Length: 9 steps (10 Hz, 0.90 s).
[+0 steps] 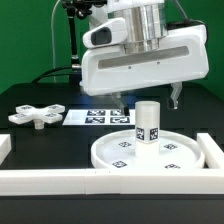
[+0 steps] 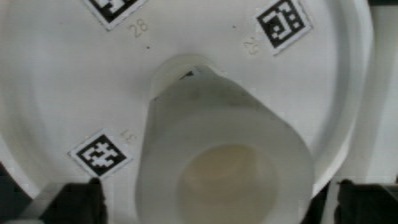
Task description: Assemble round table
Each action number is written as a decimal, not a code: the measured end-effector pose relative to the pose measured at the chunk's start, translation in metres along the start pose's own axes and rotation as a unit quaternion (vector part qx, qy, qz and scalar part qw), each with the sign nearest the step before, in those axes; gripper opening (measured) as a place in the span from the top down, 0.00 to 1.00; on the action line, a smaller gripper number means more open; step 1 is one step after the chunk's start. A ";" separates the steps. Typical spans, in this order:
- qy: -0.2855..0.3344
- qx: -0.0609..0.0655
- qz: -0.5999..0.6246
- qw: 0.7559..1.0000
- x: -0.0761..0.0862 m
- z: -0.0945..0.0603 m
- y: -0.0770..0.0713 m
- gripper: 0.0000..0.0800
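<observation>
Round table (image 1: pixel 165 152), in pieces. In the exterior view, the wide rimmed disc (image 1: pixel 130 155) lies flat on the black surface (image 1: pixel 50 150) by its near edge, toward the corner on the exterior view's right. White rails (image 1: pixel 60 182) run along that edge and up the side just beside the disc. Inside the rim, the short post (image 1: pixel 148 122) stands upright at the disc's centre, with small black-and-white tags (image 1: pixel 143 133) on its side. More tags lie on the disc's floor around it. Nothing else sits in the disc. The four-armed cross piece (image 1: pixel 35 115) stands on its short stem by itself near the edge on the exterior view's left, well apart from the disc. The marker board (image 1: pixel 105 116) lies between the two, farther back.

The arm (image 1: pixel 145 50) comes straight down from above, and the hand (image 1: pixel 148 100) hangs over the post. Its fingers (image 1: pixel 120 100) point downward and are spread wider than the post. The tips are about level with the post's top, and they grip nothing.

In the wrist view, the camera looks down the post (image 2: pixel 222 165) onto the disc (image 2: pixel 196 40), where three tags (image 2: pixel 102 152) show on the white floor. The dark fingers (image 2: pixel 71 200) of the hand (image 2: pixel 217 203) stand on either side of the post, apart from it, with gaps on both sides.
</observation>
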<state>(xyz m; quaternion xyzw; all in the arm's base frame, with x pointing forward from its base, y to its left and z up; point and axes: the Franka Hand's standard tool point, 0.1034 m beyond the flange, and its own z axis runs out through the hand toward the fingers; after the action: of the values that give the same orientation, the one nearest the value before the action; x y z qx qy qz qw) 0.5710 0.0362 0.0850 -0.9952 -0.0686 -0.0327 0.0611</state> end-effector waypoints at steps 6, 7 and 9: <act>-0.003 -0.019 -0.236 0.972 0.000 0.001 -0.001 0.19; -0.004 -0.019 -0.275 0.961 0.000 0.001 0.000 0.19; -0.005 -0.019 -0.318 0.948 0.000 0.001 0.001 0.19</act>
<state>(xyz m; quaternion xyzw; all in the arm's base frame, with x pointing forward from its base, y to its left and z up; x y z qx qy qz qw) 0.5710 0.0353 0.0843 -0.9229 -0.3812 -0.0463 0.0278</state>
